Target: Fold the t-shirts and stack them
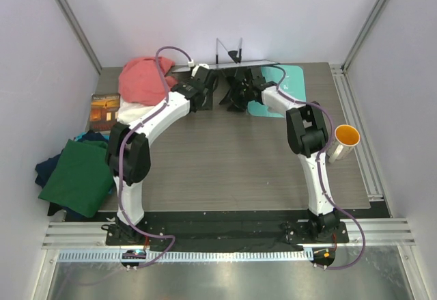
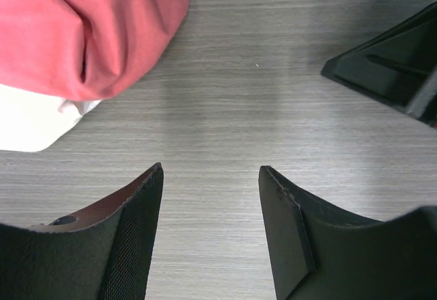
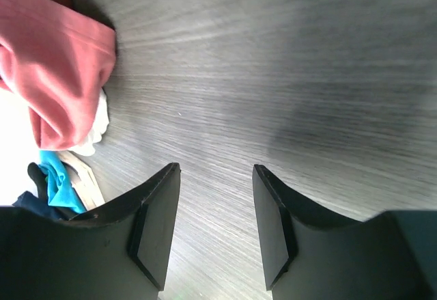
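One pink shirt (image 1: 140, 78) | crumpled heap, far-left | long axis unclear

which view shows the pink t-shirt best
Top external: the crumpled pink t-shirt shows almost whole as a heap. Both wrist views catch only a cropped part of it at their left edge.

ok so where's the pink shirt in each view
top external: pink shirt heaped in the upper left.
left wrist: pink shirt fills the upper left corner.
right wrist: pink shirt along the left edge.
shared landmark: the white cloth showing at its edge.
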Tool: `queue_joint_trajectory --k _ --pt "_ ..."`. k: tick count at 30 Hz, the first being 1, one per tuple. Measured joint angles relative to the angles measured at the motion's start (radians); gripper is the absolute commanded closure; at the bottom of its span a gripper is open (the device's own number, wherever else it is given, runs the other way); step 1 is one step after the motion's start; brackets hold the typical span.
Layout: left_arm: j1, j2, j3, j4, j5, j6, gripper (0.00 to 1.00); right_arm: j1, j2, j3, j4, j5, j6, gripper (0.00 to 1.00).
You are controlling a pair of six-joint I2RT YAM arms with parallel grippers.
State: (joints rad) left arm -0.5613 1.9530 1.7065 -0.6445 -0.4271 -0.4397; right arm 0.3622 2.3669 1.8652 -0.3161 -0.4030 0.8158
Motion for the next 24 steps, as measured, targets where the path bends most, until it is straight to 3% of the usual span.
queue_joint_trajectory --k 7,18,24 --pt "0.018 0.0 0.013 0.006 0.001 0.001 0.4 -0.029 0.036 0.142 -0.09 0.005 -0.046 0.47" --pt "0.058 0.013 0.118 0.012 0.001 0.002 0.4 -0.062 0.062 0.198 -0.159 -0.008 -0.081 0.47" --pt "0.08 0.051 0.171 0.012 0.0 0.006 0.34 -0.09 0.093 0.28 -0.197 -0.015 -0.089 0.47"
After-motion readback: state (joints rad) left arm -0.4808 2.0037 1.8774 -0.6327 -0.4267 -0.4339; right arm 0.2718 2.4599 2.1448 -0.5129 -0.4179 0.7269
